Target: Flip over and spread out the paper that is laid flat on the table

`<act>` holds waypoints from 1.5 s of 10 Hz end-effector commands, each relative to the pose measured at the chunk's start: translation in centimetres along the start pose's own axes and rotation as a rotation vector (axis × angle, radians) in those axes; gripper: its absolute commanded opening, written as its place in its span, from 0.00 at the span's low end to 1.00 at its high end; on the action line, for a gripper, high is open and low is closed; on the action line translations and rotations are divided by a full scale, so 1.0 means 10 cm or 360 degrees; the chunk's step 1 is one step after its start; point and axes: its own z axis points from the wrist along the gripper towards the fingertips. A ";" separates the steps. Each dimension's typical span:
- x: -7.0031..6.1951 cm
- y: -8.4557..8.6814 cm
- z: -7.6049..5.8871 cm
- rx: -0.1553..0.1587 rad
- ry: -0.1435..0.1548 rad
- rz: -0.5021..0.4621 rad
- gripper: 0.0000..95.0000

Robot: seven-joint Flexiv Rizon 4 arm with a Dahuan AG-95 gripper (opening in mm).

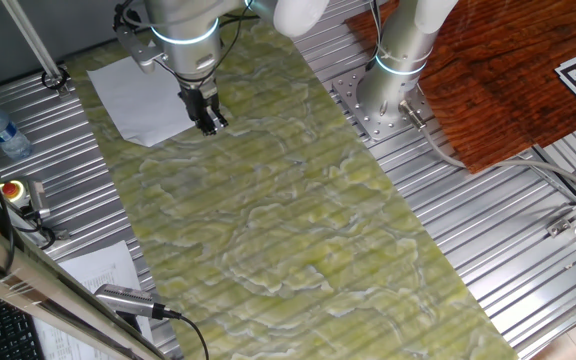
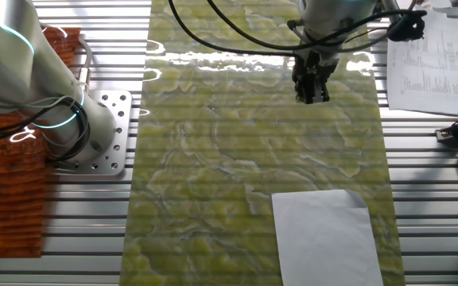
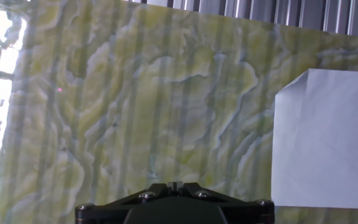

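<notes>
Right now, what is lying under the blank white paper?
The paper lies on the green marbled table. One corner looks folded over. Whatever is beneath the sheet is covered.

The paper (image 3: 325, 143) lies at the right of the frame on the table (image 3: 135, 106), its upper-left corner folded.

Paper (image 2: 328, 238) plain white; table (image 2: 237, 159) green-yellow marbled, whitish veins.

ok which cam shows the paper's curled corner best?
The hand view: the paper fills the right side and its turned-up top-left corner is large and unobstructed. The other fixed view shows the corner smaller, at the sheet's top right. In one fixed view the pincer stands in front of that edge.
</notes>
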 end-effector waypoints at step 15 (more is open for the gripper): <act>-0.40 -1.04 0.42 -0.0047 -0.0002 -0.0588 0.00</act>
